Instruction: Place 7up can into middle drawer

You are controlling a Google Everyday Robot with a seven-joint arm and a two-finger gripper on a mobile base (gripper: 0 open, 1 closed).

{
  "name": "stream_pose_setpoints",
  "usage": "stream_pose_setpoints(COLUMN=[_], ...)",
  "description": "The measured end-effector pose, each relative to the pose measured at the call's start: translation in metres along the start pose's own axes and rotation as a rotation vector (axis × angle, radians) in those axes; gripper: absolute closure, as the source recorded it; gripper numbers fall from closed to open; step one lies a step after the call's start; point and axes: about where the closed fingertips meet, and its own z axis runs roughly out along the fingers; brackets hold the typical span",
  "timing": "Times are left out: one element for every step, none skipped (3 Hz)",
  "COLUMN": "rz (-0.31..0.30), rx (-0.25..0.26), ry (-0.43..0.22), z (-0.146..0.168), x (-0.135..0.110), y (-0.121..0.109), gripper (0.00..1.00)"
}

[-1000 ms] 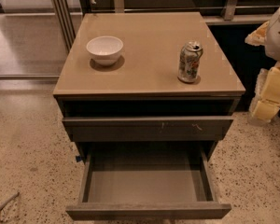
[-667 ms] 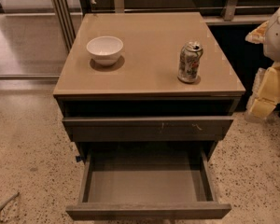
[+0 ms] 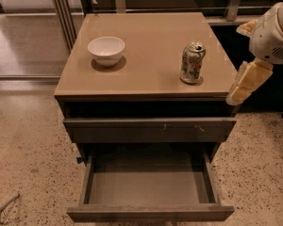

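Only the arm is visibly shifting since the earlier frames. The 7up can (image 3: 192,63), the white bowl (image 3: 106,50) and the middle drawer (image 3: 151,213) are all sitting where they were a second ago.

The 7up can is standing upright on the tabletop (image 3: 151,32), toward its right side and nearer the front edge than the back, with its silver top and opening showing. The white bowl is resting on the left half of the same tabletop, well apart from the can.

The tool (image 3: 247,81) is hanging at the right edge of the view, off the tabletop, just beside its front right corner and apart from the can. It is open.

Below, the middle drawer is standing pulled out toward the camera, with its smooth grey floor lying in view between thin side walls. Above it, a drawer front (image 3: 151,129) with small pale scratches is sitting closed under the tabletop.
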Motion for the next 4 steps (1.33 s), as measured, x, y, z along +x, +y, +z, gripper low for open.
stream_pose_setpoints(rz=[0.031,0.091,0.127,0.123], rx=[0.033,0.032,0.007,0.021], ry=[-0.138,-0.312,-0.38,-0.361], z=[0.032,0.065,0.083,0.085], x=[-0.011,-0.022,-0.026,-0.019], y=[-0.035,-0.061,-0.067,-0.066], gripper=[0.0,0.0,0.0,0.0])
